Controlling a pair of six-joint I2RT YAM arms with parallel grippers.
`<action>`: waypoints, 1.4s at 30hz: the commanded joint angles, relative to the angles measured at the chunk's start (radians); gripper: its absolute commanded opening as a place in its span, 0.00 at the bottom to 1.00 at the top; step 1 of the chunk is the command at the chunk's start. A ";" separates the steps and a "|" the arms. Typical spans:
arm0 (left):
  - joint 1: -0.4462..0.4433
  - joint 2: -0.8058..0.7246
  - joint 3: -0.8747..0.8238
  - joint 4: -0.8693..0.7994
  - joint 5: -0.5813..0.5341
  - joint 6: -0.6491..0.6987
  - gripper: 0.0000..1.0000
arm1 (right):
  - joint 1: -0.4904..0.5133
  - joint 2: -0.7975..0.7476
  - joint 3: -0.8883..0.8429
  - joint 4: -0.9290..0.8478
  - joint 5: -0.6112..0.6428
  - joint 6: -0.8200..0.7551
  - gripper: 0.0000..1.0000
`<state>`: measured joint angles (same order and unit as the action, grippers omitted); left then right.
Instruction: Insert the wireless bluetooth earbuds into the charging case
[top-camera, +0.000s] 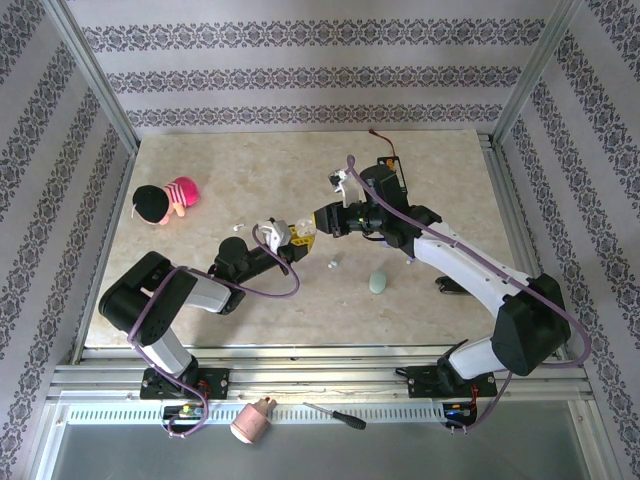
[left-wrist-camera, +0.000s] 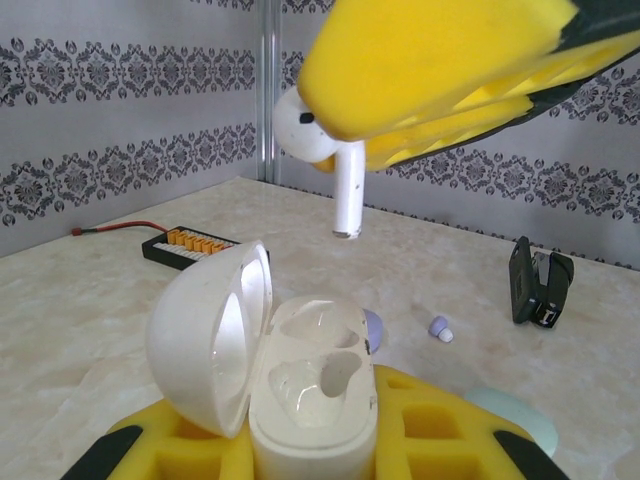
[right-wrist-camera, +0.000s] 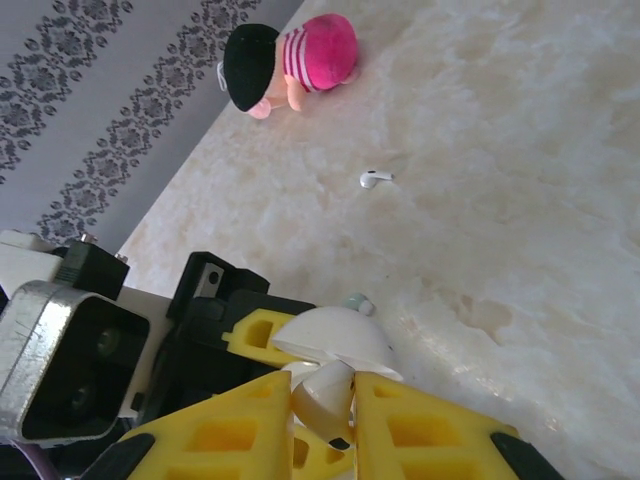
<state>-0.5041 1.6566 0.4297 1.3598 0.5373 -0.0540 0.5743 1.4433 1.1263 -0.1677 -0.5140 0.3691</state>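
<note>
The marble table (top-camera: 440, 190) carries everything, with the left arm (top-camera: 170, 295) reaching in from the near left and the right arm (top-camera: 470, 265) bending in from the near right, so that their tools meet near the middle of the slab. A plush toy (top-camera: 165, 200) with a black cap and pink striped body lies toward the far left, well apart from both arms. The left gripper (top-camera: 283, 236) is clamped on the white charging case (left-wrist-camera: 300, 380). The case lid is swung open to one side and both sockets are empty. Just above the case and not touching it, the right gripper (right-wrist-camera: 325, 392) pinches the held earbud (left-wrist-camera: 340, 170), a white bud with its stem pointing down toward the open sockets. A pale green case (top-camera: 378, 283) lies closed on the table near the right arm's forearm. A black clip (left-wrist-camera: 540, 280) stands farther back in the left wrist view. A loose white earbud (right-wrist-camera: 375, 179) lies on the marble between the plush toy and the grippers. A lavender earbud (left-wrist-camera: 441, 329) rests on the table just beyond the open case.
</note>
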 joint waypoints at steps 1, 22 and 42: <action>-0.016 0.006 0.019 0.067 -0.012 -0.003 0.04 | 0.013 0.020 -0.007 0.045 -0.034 0.011 0.19; -0.016 -0.010 0.016 0.067 -0.031 -0.005 0.04 | 0.042 0.085 0.015 0.020 -0.010 -0.030 0.19; -0.015 -0.015 -0.005 0.066 -0.033 0.022 0.04 | 0.089 0.029 0.057 -0.100 0.214 -0.102 0.62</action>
<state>-0.5045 1.6566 0.4305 1.3605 0.5106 -0.0528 0.6529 1.4979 1.1572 -0.2169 -0.3950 0.2920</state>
